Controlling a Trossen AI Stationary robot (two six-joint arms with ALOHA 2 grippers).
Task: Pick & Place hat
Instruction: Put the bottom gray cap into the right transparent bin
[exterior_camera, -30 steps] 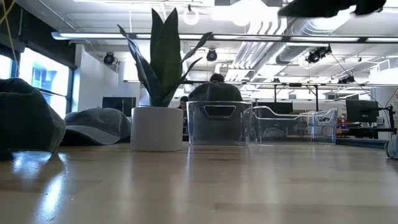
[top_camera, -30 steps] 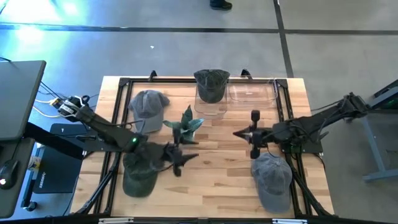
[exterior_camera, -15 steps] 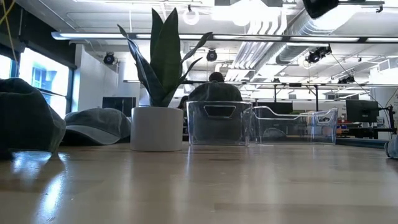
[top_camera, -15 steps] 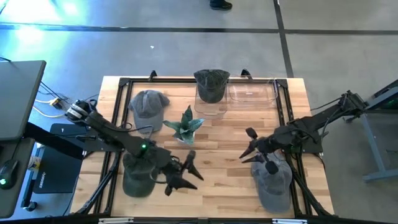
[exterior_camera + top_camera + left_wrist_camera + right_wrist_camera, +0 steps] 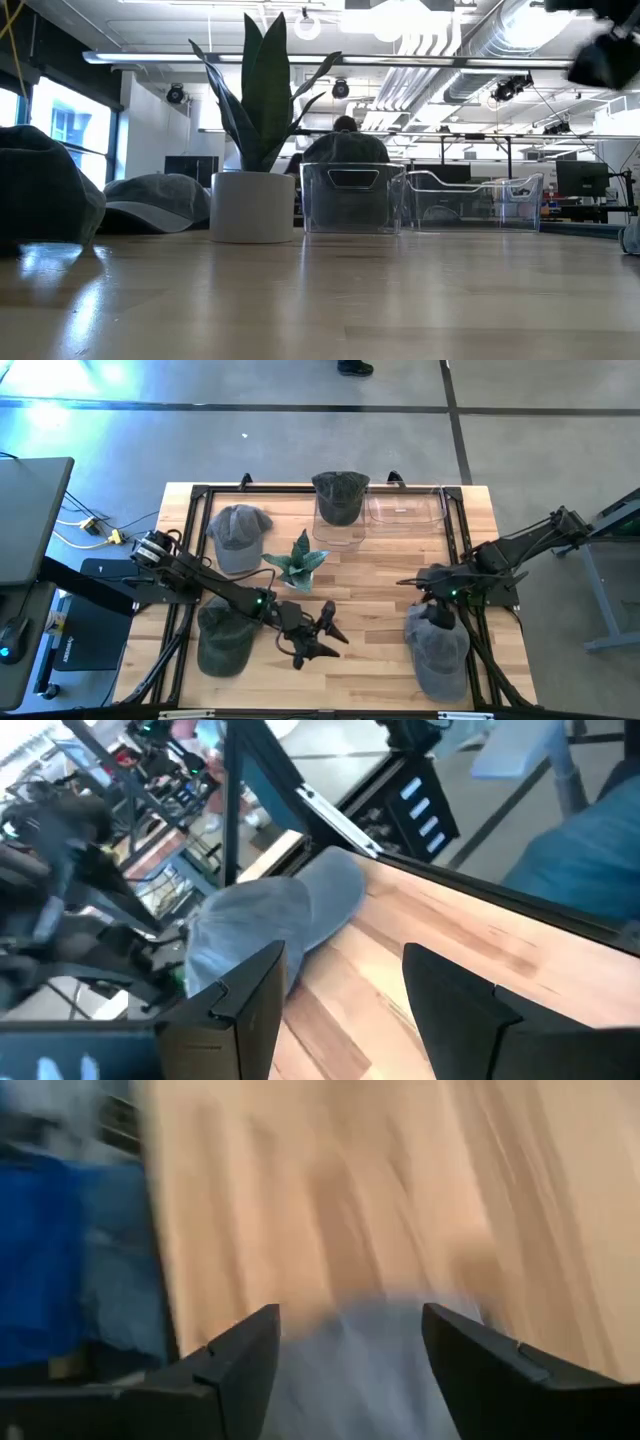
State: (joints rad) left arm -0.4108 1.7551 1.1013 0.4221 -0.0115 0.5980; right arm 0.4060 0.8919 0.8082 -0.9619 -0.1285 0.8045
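Observation:
A grey hat [image 5: 438,650] lies crown up at the table's near right; it also shows in the left wrist view [image 5: 280,915]. My right gripper [image 5: 430,606] hangs open over its far end, and the blurred right wrist view shows grey cloth [image 5: 370,1370] under the fingers. My left gripper [image 5: 322,638] stands open with nothing in it above bare wood at the near middle, pointing toward the right. A dark green hat [image 5: 222,642] lies at the near left, and another grey hat [image 5: 238,536] at the far left. A dark hat [image 5: 340,495] sits in a clear bin.
A potted plant [image 5: 298,563] stands mid-table, left of centre. An empty clear bin [image 5: 405,510] sits beside the filled one at the far edge. Black frame rails [image 5: 455,530] run along the table's sides. Bare wood lies between the two grippers.
My right gripper has swung from mid-table toward the near edge, tipped downward over the grey hat and opened. My left gripper has moved toward the table's right and near edges, away from the dark green hat, staying open. The hats have not moved.

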